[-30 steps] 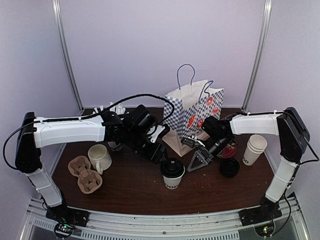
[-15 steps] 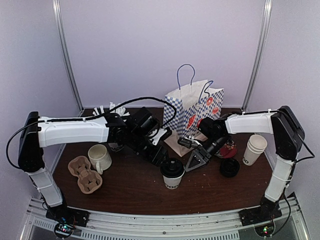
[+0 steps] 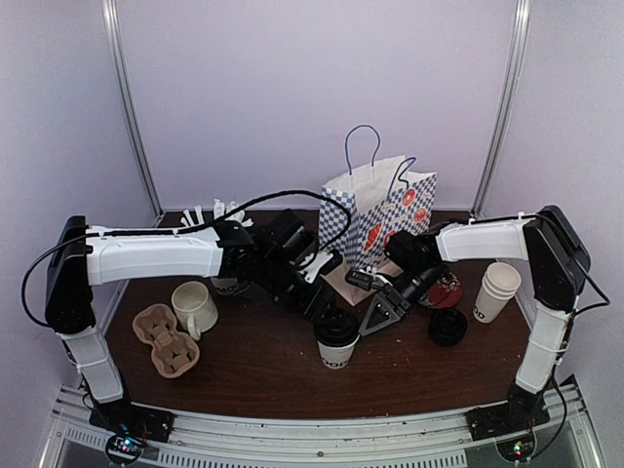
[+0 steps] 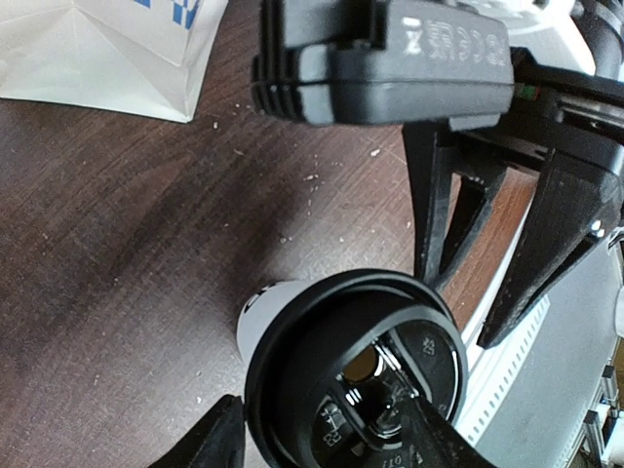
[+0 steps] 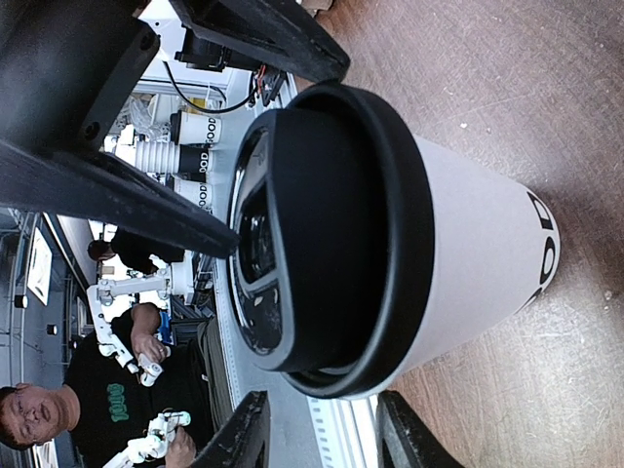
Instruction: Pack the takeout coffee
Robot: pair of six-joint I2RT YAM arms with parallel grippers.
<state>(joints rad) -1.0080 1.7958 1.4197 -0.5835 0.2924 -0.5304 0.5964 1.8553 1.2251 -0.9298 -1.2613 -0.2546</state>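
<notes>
Straddling the black lid (image 3: 336,325) of a white takeout coffee cup (image 3: 336,351), the left gripper (image 4: 327,439) has its jaws flanking the rim; whether they press it cannot be told. The right gripper (image 5: 322,434), jaws spread and empty, hovers just beside the cup. The cup stands upright on the brown table (image 3: 253,366), near a checkered paper bag (image 3: 375,219).

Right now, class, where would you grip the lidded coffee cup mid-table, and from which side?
Probably the white wall of the cup just under the black lid, approached level from the side: it stands upright, and the overhanging lid rim should stop slipping.
</notes>
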